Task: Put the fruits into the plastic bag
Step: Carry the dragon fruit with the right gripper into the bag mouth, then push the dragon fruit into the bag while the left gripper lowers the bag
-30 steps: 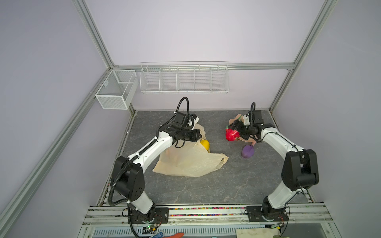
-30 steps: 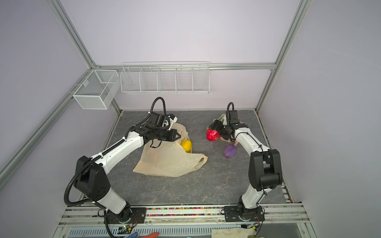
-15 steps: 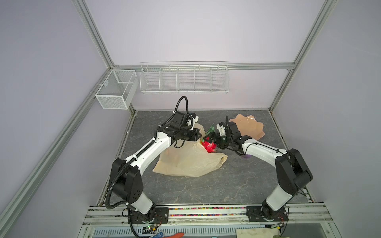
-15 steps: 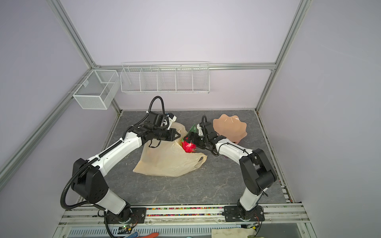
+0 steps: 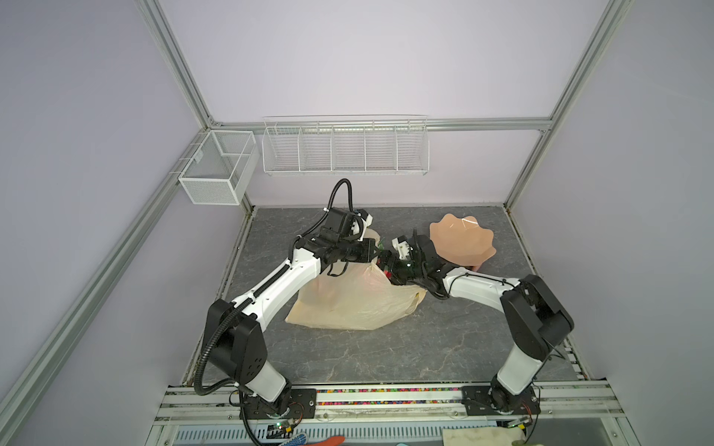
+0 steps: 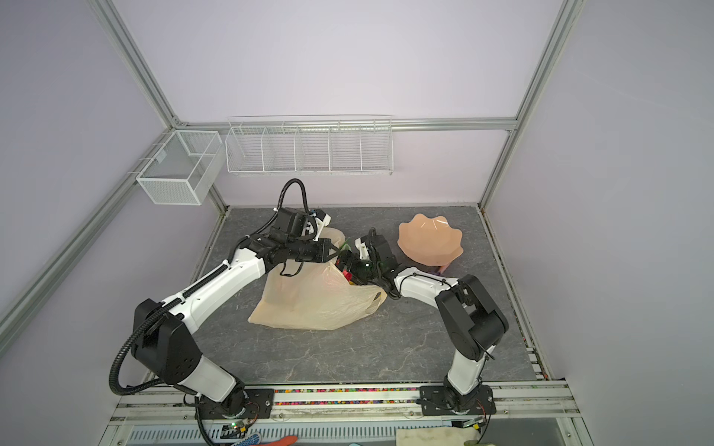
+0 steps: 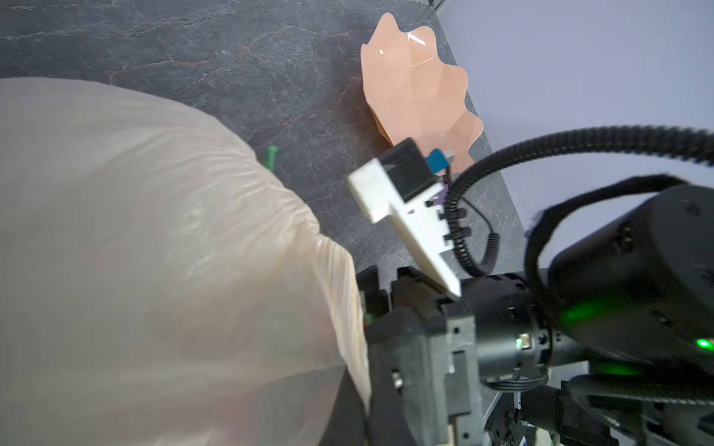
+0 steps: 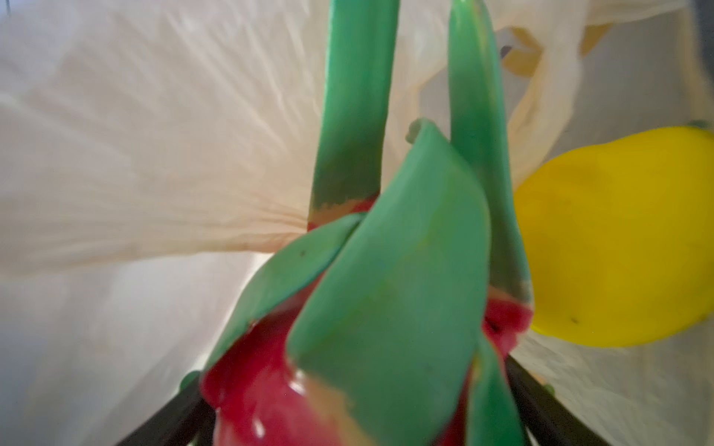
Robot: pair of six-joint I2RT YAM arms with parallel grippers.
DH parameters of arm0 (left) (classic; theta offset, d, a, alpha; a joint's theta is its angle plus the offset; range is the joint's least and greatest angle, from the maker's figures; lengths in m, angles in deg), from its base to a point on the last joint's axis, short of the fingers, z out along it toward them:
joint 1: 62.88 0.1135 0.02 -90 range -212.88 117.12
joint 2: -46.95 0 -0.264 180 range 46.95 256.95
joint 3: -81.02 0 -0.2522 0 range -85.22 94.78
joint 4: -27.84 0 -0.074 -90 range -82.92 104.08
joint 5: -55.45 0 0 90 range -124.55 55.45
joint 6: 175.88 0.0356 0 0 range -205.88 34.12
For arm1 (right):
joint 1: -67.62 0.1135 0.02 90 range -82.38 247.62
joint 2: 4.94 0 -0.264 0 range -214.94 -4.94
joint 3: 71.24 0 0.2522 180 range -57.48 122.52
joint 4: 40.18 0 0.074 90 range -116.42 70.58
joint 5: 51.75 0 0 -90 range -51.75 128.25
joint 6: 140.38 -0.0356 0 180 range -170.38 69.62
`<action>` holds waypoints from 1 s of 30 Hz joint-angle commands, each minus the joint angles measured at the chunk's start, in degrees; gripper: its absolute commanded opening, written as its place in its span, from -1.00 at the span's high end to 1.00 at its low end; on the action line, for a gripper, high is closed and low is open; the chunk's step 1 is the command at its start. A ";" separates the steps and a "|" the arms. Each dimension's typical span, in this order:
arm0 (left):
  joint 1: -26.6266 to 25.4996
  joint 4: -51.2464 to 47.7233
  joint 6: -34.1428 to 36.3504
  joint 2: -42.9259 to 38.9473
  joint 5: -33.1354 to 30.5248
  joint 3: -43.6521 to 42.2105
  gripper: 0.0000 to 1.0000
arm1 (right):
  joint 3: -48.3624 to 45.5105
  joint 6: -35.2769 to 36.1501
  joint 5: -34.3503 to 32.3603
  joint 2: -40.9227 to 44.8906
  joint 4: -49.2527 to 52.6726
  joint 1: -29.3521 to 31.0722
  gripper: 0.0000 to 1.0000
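As the right gripper [image 5: 387, 267] had carried its clasped dragon fruit [image 8: 347, 328] to the plastic bag [image 5: 347, 305] that the left gripper [image 5: 374, 249] pinched open, release appeared due.

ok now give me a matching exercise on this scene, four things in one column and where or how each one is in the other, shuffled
Things:
1. dragon fruit
2. lemon
3. plastic bag
4. wavy-edged dish

States:
a. pinched at its edge by the shut left gripper
b. on the table, beyond the right arm
c. clamped in the right gripper
d. loose, resting against the bag's film

Pairs: 1-c, 2-d, 3-a, 4-b
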 commanded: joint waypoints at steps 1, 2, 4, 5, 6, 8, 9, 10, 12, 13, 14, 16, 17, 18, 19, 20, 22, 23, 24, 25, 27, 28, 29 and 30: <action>-2.14 3.49 -3.30 -0.98 -1.98 1.74 1.00 | 2.18 -8.45 5.48 -4.64 -10.30 1.74 -0.17; -2.57 3.85 -3.88 -0.77 -2.57 1.98 1.00 | 2.42 -10.37 6.18 -5.97 -12.33 2.00 -0.17; -3.31 3.98 -5.24 -0.74 -4.28 2.62 1.00 | 3.05 -14.41 7.64 -9.00 -17.36 2.62 -0.18; -3.50 4.56 -5.93 -0.78 -4.61 2.43 1.00 | 3.30 -15.89 8.16 -10.02 -19.72 2.90 -0.20; -3.66 5.56 -6.49 -0.87 -4.63 2.09 1.00 | 3.93 -16.89 8.82 -11.03 -21.07 3.15 -0.22; -3.77 7.39 -7.24 -1.11 -5.27 0.95 1.00 | 5.60 -17.14 9.84 -12.25 -20.21 3.83 -0.32; -3.77 8.49 -7.64 -1.30 -5.67 0.12 1.00 | 6.62 -16.36 10.44 -12.67 -19.06 4.22 -0.42; -3.77 9.44 -7.89 -1.49 -5.98 -0.70 1.00 | 7.66 -14.66 10.96 -12.73 -16.11 4.48 -0.51; -3.70 9.57 -8.73 -2.24 -8.10 -1.46 0.84 | 8.64 -11.21 10.80 -12.06 -10.09 4.60 -0.84; -3.68 8.74 -8.88 -2.87 -9.40 -1.26 0.48 | 8.99 -9.50 10.88 -11.73 -6.96 4.68 -0.99; -3.68 7.32 -8.87 -3.61 -11.16 -0.79 0.25 | 9.20 -8.05 11.06 -11.47 -4.95 4.60 -0.91; -3.66 2.81 -9.52 -6.08 -17.69 0.27 -0.05 | 9.80 -4.87 11.14 -10.76 0.27 4.54 -0.76; -3.53 0.23 -10.24 -7.47 -21.44 0.64 -0.17 | 10.30 -3.49 11.36 -10.62 2.28 4.54 -0.75; -3.27 -2.75 -11.51 -9.34 -25.36 1.10 -0.26 | 10.90 -2.10 11.57 -10.45 4.47 4.53 -0.75; -2.91 -5.44 -13.06 -11.38 -28.46 1.31 -0.33 | 10.99 -1.10 11.54 -10.00 5.94 4.48 -0.75; -2.74 -7.71 -14.46 -13.27 -31.05 1.23 -0.37 | 11.15 -0.29 11.38 -9.65 7.08 4.53 -0.76; -2.54 -11.17 -17.75 -18.89 -35.99 -0.19 -0.46 | 11.42 1.38 11.14 -8.97 9.80 4.23 -0.76; -2.54 -11.56 -19.30 -21.43 -37.83 -1.48 -0.47 | 11.46 1.60 11.21 -8.87 10.21 4.14 -0.75; -2.54 -11.75 -20.98 -24.65 -39.22 -3.56 -0.59 | 11.38 1.65 11.55 -8.86 10.42 4.06 -0.76; -2.54 -12.20 -22.43 -28.16 -40.40 -5.49 -0.79 | 11.42 1.67 11.88 -8.86 10.62 4.05 -0.76; -2.54 -14.85 -24.67 -34.26 -42.03 -8.81 -0.80 | 11.64 1.91 12.28 -8.82 11.04 4.00 -0.75; -2.54 -16.26 -25.59 -37.19 -42.14 -11.08 -0.79 | 11.64 2.01 12.37 -8.77 11.13 3.94 -0.76; -2.54 -16.88 -25.99 -39.77 -41.34 -13.45 -0.77 | 11.76 2.22 12.58 -8.77 11.37 3.98 -0.75; -2.54 -16.51 -26.25 -42.48 -39.32 -16.82 -0.74 | 11.95 2.38 12.80 -8.86 11.72 3.95 -0.75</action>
